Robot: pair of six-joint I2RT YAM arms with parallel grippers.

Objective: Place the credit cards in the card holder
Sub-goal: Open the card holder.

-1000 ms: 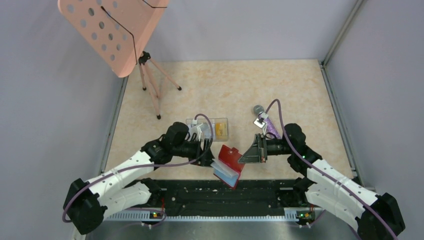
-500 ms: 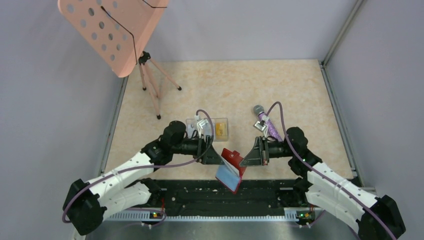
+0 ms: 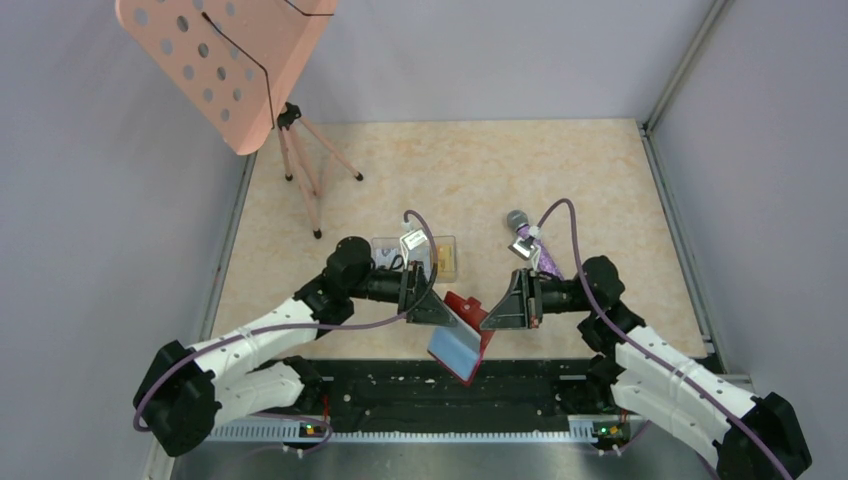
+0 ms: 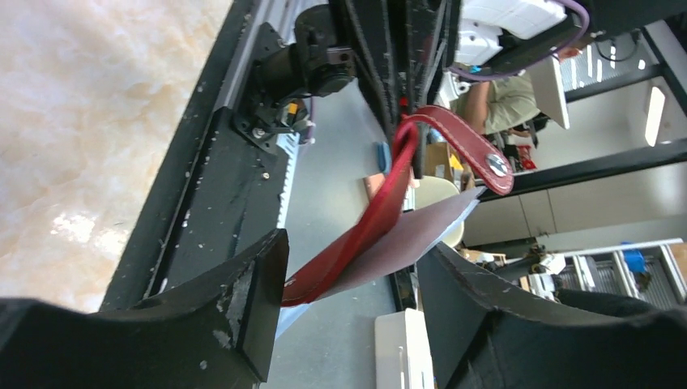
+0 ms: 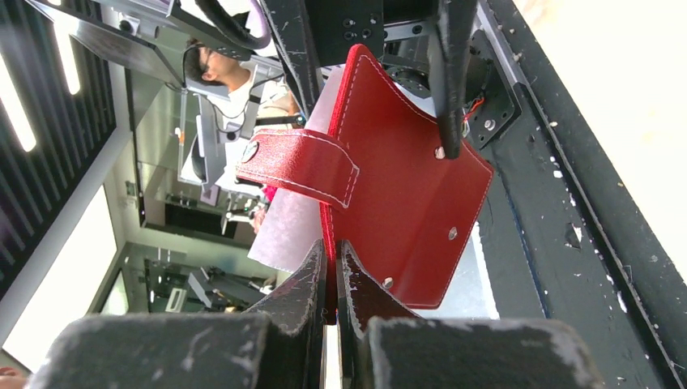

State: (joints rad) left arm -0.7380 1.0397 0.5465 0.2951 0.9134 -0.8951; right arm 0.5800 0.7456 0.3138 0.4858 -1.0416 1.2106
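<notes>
The red card holder (image 3: pixel 466 311) hangs tilted in the air above the table's near edge. My right gripper (image 3: pixel 492 310) is shut on its edge, as the right wrist view (image 5: pixel 331 271) shows, with the red flap (image 5: pixel 405 203) and snap strap (image 5: pixel 296 163) beyond it. The holder's pale blue-white inner pages show at its lower end. My left gripper (image 3: pixel 432 305) is open; in its wrist view (image 4: pixel 352 284) the jaws straddle the holder's corner (image 4: pixel 356 243) and the pale pages (image 4: pixel 413 239). Yellow-orange cards (image 3: pixel 444 260) lie in a clear box.
The clear box (image 3: pixel 385 245) sits on the table just behind my left gripper. A purple microphone (image 3: pixel 530 245) lies behind my right wrist. A pink music stand (image 3: pixel 225 60) on a tripod (image 3: pixel 310 185) stands at the back left. The black rail (image 3: pixel 440 385) runs below the holder.
My left gripper has moved right, up to the card holder. The holder's pale inner pages still stand open. My right gripper has barely moved.
</notes>
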